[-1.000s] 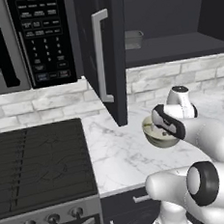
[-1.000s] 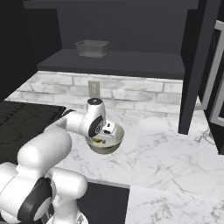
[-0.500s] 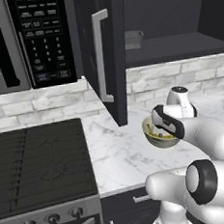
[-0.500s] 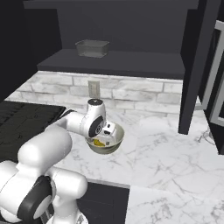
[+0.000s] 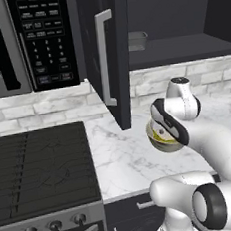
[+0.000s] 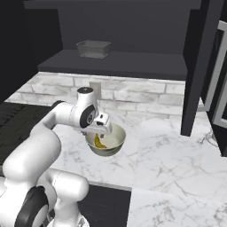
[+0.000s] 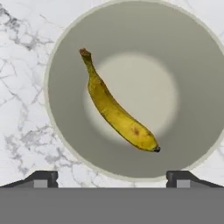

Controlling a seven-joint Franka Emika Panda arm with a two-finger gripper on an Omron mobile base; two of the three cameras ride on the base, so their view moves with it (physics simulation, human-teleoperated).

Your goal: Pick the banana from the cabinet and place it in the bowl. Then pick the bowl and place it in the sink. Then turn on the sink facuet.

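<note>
The yellow banana point(image 7: 116, 111) lies loose on the cream inside of the bowl point(image 7: 65, 144), slanting across its bottom. My gripper point(image 7: 111, 177) hangs just above the bowl, open, its fingertips point(image 7: 41, 178) spread wide with nothing between them. From the right base view the banana point(image 6: 99, 142) shows inside the bowl point(image 6: 116, 141) under the gripper point(image 6: 101, 128). The bowl point(image 5: 157, 142) stands on the marble counter, just right of the black cabinet's open door point(image 5: 109, 53). The sink is out of view. A thin grey metal part point(image 6: 207, 138) at the right may belong to the faucet.
A small clear container point(image 6: 93, 48) sits on the open cabinet's shelf point(image 6: 133, 64). The open door's lower edge hangs close to the bowl's left. A black stove point(image 5: 42, 169) and a microwave point(image 5: 30, 40) are to the left. Bare marble counter point(image 6: 168, 164) stretches right of the bowl.
The jaws have gone from partly closed to wide open. The banana has left the fingers and now lies in the bowl. The arm has risen a little.
</note>
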